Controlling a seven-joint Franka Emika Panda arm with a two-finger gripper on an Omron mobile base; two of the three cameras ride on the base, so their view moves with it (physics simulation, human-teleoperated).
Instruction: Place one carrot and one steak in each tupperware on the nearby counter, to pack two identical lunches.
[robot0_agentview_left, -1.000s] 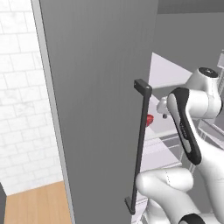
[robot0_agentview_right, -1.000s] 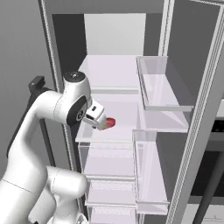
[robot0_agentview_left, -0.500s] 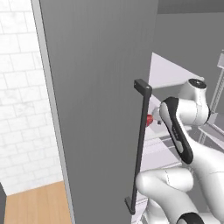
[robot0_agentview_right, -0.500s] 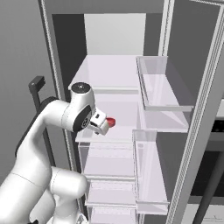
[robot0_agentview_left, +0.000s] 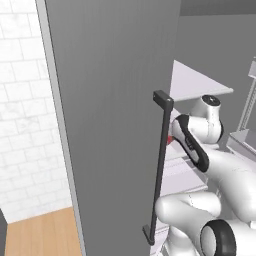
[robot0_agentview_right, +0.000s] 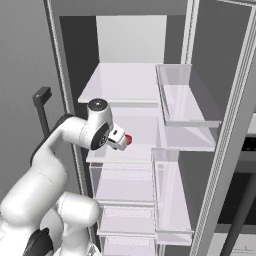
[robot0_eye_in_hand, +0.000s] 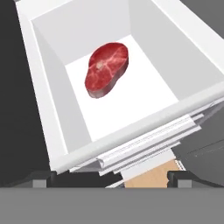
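Steak (robot0_eye_in_hand: 107, 69), one, flat on fridge shelf (robot0_eye_in_hand: 144, 83) toward its back wall, unheld; jaws (robot0_eye_in_hand: 109, 177) wide apart at shelf's front edge, short of steak: advance over front lip, straddle narrow width, close, lift clear.

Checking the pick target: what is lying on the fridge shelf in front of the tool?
One raw steak lies flat on the white shelf. No carrot is visible there; the lower shelves are covered by the front lip.
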